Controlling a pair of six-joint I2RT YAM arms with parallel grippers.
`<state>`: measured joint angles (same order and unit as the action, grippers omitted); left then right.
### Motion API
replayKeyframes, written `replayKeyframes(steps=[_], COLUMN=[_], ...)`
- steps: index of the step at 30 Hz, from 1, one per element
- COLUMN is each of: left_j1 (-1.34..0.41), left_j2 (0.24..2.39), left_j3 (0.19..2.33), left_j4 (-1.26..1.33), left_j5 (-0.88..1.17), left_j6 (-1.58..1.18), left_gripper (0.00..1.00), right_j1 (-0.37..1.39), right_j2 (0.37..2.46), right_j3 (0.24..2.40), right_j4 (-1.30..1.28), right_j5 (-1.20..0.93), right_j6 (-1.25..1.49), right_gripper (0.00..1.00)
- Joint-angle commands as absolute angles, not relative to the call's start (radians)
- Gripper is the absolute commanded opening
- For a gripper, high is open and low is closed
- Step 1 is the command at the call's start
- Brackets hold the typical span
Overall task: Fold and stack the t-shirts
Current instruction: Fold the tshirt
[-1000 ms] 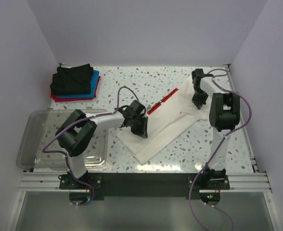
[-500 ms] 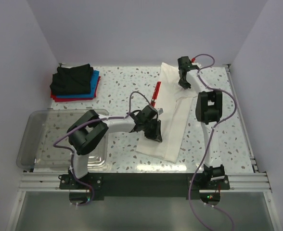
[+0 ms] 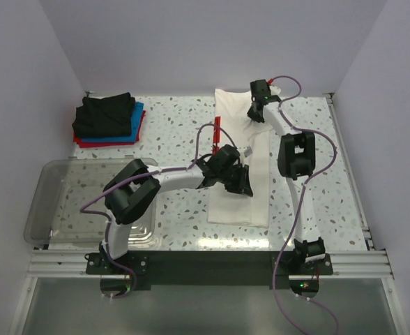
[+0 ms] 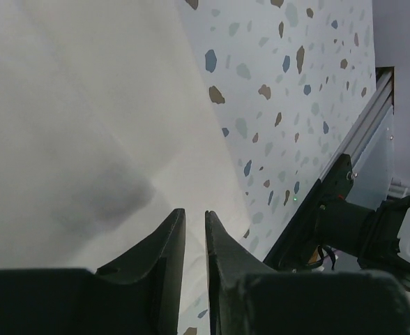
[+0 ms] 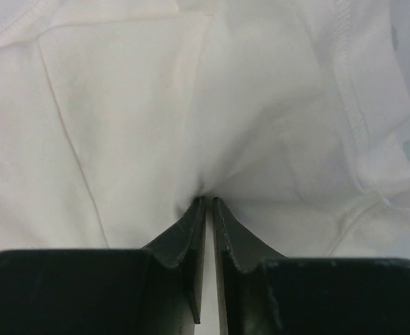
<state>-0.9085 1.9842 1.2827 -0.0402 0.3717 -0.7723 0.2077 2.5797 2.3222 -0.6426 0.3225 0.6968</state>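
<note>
I see the folded stack [image 3: 107, 117] upper left; white t-shirt [image 3: 240, 206] only a strip — right gripper [image 5: 206, 200] pinches it, left gripper [image 4: 194, 211] jaws near-shut, hold unclear.

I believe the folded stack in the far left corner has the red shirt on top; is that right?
Not quite: the black shirt tops that stack, with the red shirt at the bottom, as the top external view shows.

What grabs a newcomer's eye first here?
A long white folded t-shirt lies lengthwise just right of centre, the right pincer pinching its far end and the left pincer at its mid-length. A stack of black, blue and red folded t-shirts sits far left, with a clear plastic tub near left.
</note>
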Motion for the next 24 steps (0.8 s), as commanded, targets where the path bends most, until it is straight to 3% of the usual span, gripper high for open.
replayKeyframes(steps=[1, 2, 6, 10, 12, 18, 24], left_j1=[-0.887, -0.864, -0.79, -0.756, -0.758, -0.756, -0.762], left_j2=[1.904, 1.892, 1.775, 1.683, 1.655, 1.562, 1.534], left_j3=[1.345, 1.36, 1.329, 1.281, 1.285, 1.187, 1.077], left_j4=[-0.064, -0.113, -0.199, -0.329, -0.441, -0.514, -0.526], left_j5=[0.342, 0.322, 0.285, 0.247, 0.241, 0.274, 0.299], left_j6=[-0.715, -0.689, -0.637, -0.526, -0.45, -0.362, -0.406], left_gripper=[0.23, 0.23, 0.32, 0.68, 0.75, 0.86, 0.86], right_j1=[0.251, 0.255, 0.293, 0.357, 0.374, 0.425, 0.459], right_j2=[2.501, 2.461, 2.222, 1.994, 1.903, 1.568, 1.267], right_j3=[2.278, 2.249, 2.14, 1.92, 1.821, 1.482, 1.018], right_j4=[-0.588, -0.568, -0.541, -0.575, -0.616, -0.886, -1.002], right_j5=[0.258, 0.264, 0.345, 0.406, 0.407, 0.339, 0.174], right_j6=[0.698, 0.695, 0.635, 0.588, 0.591, 0.641, 0.79], right_gripper=[0.15, 0.26, 0.46, 0.53, 0.55, 0.65, 0.67])
